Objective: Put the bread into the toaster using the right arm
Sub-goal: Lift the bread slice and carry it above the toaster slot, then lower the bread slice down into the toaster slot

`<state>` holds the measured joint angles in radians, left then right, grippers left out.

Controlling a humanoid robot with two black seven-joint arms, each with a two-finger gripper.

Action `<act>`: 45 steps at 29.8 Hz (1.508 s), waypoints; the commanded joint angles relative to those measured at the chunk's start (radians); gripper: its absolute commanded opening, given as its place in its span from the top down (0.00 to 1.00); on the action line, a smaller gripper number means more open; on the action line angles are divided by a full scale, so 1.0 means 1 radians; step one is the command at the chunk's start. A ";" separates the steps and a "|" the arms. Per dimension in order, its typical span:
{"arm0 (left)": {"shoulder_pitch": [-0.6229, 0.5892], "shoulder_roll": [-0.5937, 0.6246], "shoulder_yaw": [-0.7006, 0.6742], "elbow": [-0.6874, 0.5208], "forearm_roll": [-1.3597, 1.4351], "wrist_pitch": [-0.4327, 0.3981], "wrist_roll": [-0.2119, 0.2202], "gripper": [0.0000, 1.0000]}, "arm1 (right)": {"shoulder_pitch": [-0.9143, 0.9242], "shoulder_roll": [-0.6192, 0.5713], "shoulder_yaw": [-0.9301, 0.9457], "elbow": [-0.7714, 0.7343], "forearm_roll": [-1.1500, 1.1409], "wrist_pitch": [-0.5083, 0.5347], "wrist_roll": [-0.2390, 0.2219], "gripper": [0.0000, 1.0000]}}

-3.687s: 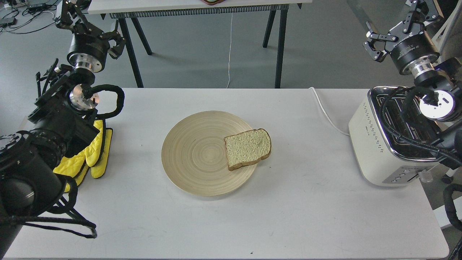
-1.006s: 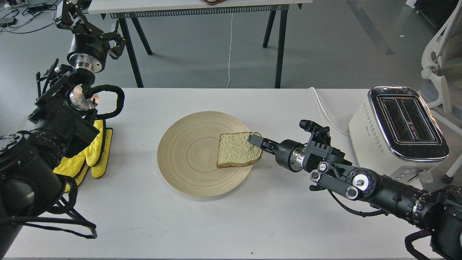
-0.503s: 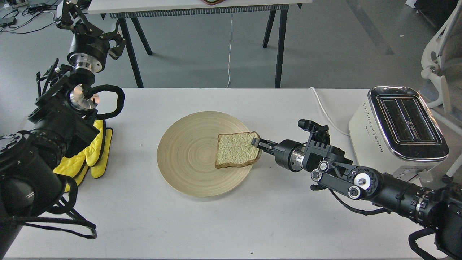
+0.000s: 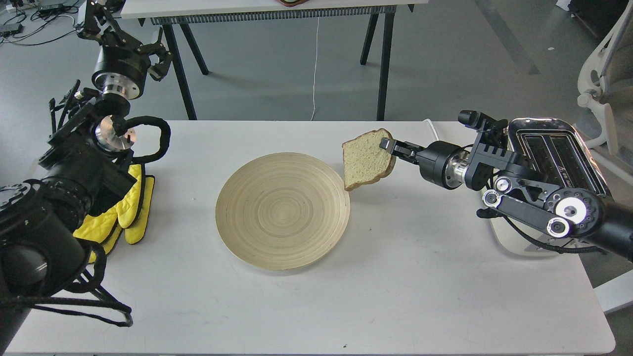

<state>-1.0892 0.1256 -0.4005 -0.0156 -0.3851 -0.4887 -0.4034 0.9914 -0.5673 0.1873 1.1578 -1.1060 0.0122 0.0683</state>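
Observation:
The bread slice (image 4: 365, 159) hangs tilted in the air above the table, just right of the round wooden plate (image 4: 277, 212). My right gripper (image 4: 388, 147) is shut on the slice's right crust edge and holds it up. The cream-white toaster (image 4: 561, 153) with its chrome two-slot top stands at the right, partly hidden behind my right arm (image 4: 519, 190). My left gripper (image 4: 156, 59) is raised at the far left, above the table's back edge, with its fingers apart and nothing in it.
Yellow gloves (image 4: 126, 210) lie at the left under my left arm. The toaster's white cord (image 4: 445, 151) runs over the table's back edge. A second table (image 4: 277, 10) stands behind, and a white chair (image 4: 601, 74) at the far right.

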 commanded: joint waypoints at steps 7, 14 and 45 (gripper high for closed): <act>0.000 -0.001 0.002 0.002 0.002 0.000 0.000 0.00 | 0.131 -0.446 -0.011 0.203 -0.151 0.018 0.002 1.00; 0.000 -0.001 0.002 0.000 0.002 0.000 0.001 0.00 | 0.133 -0.693 -0.006 0.316 -0.213 0.086 0.004 1.00; 0.000 0.000 0.002 0.000 0.002 0.000 0.000 0.00 | -0.008 -0.729 -0.189 0.350 -0.097 0.009 0.004 0.95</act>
<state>-1.0893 0.1258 -0.4001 -0.0148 -0.3834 -0.4887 -0.4035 1.0083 -1.3163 0.0076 1.5074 -1.2024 0.0594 0.0768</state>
